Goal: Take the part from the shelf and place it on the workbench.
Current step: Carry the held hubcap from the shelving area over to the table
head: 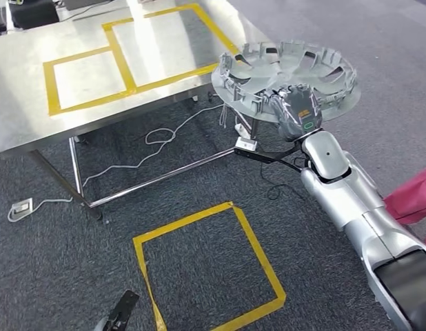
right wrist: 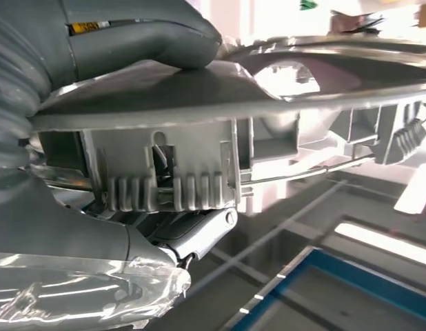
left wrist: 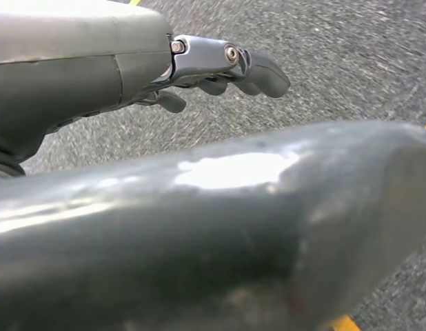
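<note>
The part (head: 286, 72), a round grey wheel cover with its ribbed back facing up, sits at about two o'clock in the head view, carried level off the workbench's (head: 23, 103) near corner. The right hand (head: 296, 110) clamps its rim, thumb (right wrist: 143, 34) on one face and fingers (right wrist: 195, 231) curled under the other (probably to keep it flat). The left hand (left wrist: 221, 69) hangs over carpet, fingers loosely extended, holding nothing. Yellow tape boxes (head: 123, 62) at eleven o'clock likely mark the drop spot.

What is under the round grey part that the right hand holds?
Under the part lie grey carpet, the workbench corner with its leg, and a small white box. The right hand grips its near rim; the part covers the floor directly beneath.
</note>
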You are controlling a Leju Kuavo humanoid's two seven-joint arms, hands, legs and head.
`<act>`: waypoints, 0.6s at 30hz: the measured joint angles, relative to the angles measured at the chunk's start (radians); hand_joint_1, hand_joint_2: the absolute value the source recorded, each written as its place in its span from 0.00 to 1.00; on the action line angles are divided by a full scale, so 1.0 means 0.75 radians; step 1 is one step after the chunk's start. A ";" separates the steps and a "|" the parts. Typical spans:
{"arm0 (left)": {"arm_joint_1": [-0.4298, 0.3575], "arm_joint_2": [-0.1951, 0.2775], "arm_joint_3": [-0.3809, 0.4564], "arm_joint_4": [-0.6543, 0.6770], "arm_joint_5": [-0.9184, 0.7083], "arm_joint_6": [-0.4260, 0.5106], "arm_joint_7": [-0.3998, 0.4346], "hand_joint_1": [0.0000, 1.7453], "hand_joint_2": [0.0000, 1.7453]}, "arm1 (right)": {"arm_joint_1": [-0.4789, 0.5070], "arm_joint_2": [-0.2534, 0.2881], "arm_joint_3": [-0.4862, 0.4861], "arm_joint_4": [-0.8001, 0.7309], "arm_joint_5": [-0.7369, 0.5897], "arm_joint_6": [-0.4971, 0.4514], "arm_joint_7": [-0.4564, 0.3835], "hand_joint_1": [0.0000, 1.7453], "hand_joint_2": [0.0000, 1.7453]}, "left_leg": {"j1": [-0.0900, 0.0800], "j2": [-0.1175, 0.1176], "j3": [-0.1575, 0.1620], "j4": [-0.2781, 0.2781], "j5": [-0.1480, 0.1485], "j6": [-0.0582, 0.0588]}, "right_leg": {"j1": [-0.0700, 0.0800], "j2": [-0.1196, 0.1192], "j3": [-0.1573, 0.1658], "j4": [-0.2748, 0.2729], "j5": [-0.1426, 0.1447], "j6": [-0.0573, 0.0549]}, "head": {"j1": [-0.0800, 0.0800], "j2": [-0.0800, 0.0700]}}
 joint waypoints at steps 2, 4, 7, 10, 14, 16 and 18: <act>0.000 0.001 0.000 0.000 0.001 -0.013 -0.001 0.00 0.00 | 0.001 -0.002 0.000 -0.003 -0.007 -0.001 -0.003 1.00 1.00 | 0.004 -0.029 0.002 -0.011 0.001 0.009 | 0.002 -0.022 0.005 -0.004 -0.008 0.013 | 0.003 0.000; 0.001 0.002 0.000 0.000 0.002 -0.025 -0.010 0.00 0.00 | 0.002 -0.007 -0.001 -0.007 -0.025 -0.001 -0.013 1.00 1.00 | 0.014 -0.056 0.008 -0.020 0.005 0.022 | -0.003 0.025 -0.013 0.043 -0.043 0.025 | 0.007 0.000; -0.003 -0.003 0.000 0.000 0.003 -0.035 -0.020 0.00 0.00 | 0.014 -0.016 -0.001 -0.009 -0.045 -0.001 -0.024 1.00 1.00 | 0.021 -0.093 0.011 -0.022 0.005 0.034 | -0.007 0.111 -0.134 0.288 -0.153 0.035 | 0.018 0.000; 0.000 -0.006 0.000 0.000 0.005 -0.035 -0.020 0.00 0.00 | 0.027 -0.022 0.000 -0.010 -0.046 -0.001 -0.030 1.00 1.00 | 0.022 -0.124 0.014 -0.021 0.003 0.034 | -0.009 0.116 -0.187 0.343 -0.126 0.040 | 0.019 0.000; 0.000 -0.007 0.000 0.000 0.006 -0.035 -0.020 0.00 0.00 | 0.027 -0.022 -0.001 -0.012 -0.048 -0.001 -0.031 1.00 1.00 | 0.022 -0.151 0.013 -0.008 -0.005 0.016 | -0.017 0.125 -0.048 0.021 0.031 0.041 | 0.020 0.000; 0.002 -0.006 0.000 0.000 0.005 -0.035 -0.020 0.00 0.00 | 0.027 -0.022 0.001 -0.013 -0.048 0.001 -0.033 1.00 1.00 | 0.018 -0.155 0.006 -0.002 -0.001 0.019 | -0.017 0.132 -0.031 -0.011 0.034 0.034 | 0.019 0.000; 0.004 -0.005 0.000 0.000 0.005 -0.036 -0.020 0.00 0.00 | 0.029 -0.023 0.002 -0.013 -0.048 0.005 -0.036 1.00 1.00 | 0.018 -0.154 0.005 -0.006 0.005 0.030 | -0.015 0.135 -0.035 -0.011 0.038 0.031 | 0.019 0.000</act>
